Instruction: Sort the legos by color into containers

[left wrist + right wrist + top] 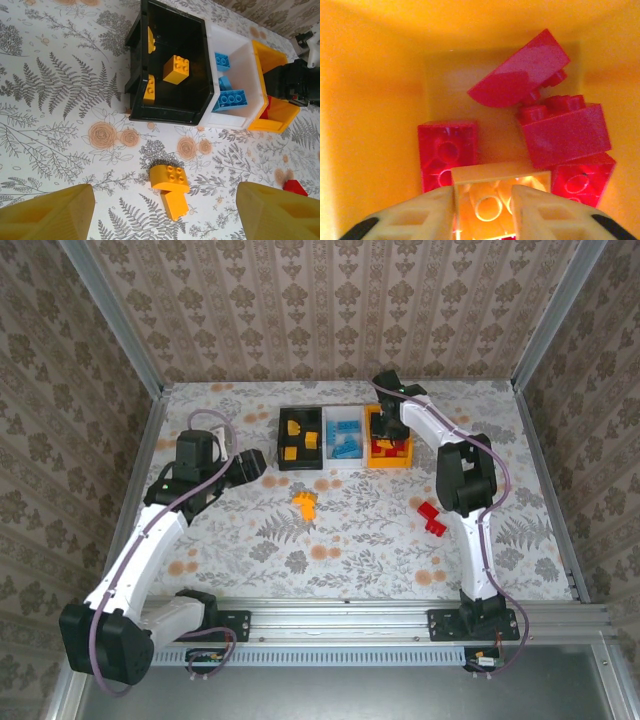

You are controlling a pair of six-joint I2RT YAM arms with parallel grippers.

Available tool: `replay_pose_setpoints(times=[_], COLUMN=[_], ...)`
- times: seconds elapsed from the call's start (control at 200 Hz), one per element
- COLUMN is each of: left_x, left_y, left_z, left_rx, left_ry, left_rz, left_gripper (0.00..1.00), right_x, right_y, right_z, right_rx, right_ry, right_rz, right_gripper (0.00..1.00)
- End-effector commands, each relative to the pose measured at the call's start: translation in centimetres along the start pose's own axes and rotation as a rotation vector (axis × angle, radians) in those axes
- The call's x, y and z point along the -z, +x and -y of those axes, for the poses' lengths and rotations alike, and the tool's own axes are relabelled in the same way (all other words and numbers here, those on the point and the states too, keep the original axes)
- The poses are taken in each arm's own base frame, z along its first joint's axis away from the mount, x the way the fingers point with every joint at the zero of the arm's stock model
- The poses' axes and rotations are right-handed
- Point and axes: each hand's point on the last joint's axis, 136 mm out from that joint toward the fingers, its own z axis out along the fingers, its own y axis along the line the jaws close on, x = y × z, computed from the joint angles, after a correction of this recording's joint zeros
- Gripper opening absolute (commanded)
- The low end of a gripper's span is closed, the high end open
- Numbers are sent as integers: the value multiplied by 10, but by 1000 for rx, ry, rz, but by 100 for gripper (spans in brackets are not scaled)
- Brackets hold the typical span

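Note:
The containers stand in a row at the back: a black bin (pixel 283 440) with yellow-orange legos, a white bin (pixel 327 440) with blue ones, and an orange bin (pixel 400 462) with red ones. My right gripper (pixel 383 430) reaches down into the orange bin. In the right wrist view it (pixel 482 200) is closing on a yellow-orange brick (pixel 500 175) lying among several red bricks (pixel 565 135). My left gripper (pixel 252 462) hangs open left of the black bin. Below it, between its fingertips (pixel 50 215), two yellow-orange bricks (pixel 170 180) lie joined on the table.
Two red bricks (pixel 431 514) lie on the table right of centre, beside my right arm; one (pixel 295 187) shows at the edge of the left wrist view. The floral cloth ends at patterned walls on the left, right and back.

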Motion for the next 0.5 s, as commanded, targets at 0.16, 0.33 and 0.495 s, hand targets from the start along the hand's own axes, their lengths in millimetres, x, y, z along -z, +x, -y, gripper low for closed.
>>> replay_pose_setpoints(times=[0.16,0.33,0.495], left_x=[4,6,7], left_y=[4,5,6], left_z=[-2,-5,-8], left_rx=[25,32,44], left_ry=[14,13,13], left_rz=[-2,1,7], left_gripper=[76,77,77], right_x=[-10,-7,2], right_y=[16,16,13], right_z=[-4,-7,-8], right_rx=[-2,-9,-17], right_ry=[4,-14,-26], right_rz=[-54,-48,-27], right_gripper=[19,10,6])
